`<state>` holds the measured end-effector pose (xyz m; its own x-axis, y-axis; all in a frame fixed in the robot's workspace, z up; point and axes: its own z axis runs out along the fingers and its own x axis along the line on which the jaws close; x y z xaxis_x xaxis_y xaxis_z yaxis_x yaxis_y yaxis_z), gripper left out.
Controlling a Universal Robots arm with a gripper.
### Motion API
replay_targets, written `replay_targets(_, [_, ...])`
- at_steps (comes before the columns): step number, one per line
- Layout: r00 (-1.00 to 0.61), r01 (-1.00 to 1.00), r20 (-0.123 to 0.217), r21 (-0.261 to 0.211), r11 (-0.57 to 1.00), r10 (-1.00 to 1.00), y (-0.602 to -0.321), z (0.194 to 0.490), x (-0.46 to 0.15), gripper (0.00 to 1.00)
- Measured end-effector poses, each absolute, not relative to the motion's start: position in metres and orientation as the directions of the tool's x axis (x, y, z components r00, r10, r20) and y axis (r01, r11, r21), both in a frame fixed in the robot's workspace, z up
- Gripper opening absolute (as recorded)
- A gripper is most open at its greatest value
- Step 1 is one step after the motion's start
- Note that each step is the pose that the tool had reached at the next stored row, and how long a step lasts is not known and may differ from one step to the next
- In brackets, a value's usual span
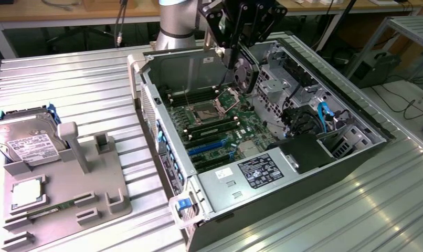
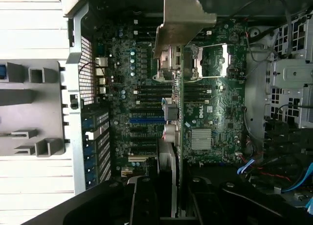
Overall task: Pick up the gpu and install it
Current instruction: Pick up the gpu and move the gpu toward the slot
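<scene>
Wrist view shows claw (image 2: 171, 188) gripping gpu (image 2: 175, 112) edge-on over motherboard (image 2: 215, 112).

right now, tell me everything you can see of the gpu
The gpu is a thin green card with a round black fan on one face and a silver metal bracket at one end. It is held on edge between the end effector's fingers, over the open computer case, above the green main board. It looks clear of the board, not yet seated.
</scene>
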<state>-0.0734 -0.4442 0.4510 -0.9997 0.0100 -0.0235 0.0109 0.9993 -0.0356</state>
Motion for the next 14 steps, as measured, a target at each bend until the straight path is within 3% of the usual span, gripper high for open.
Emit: replay_targets(14, [-1.0, 0.011, -0.024, -0.036, 0.999, 0.01, -0.444, 0.451, -0.055, 0.28])
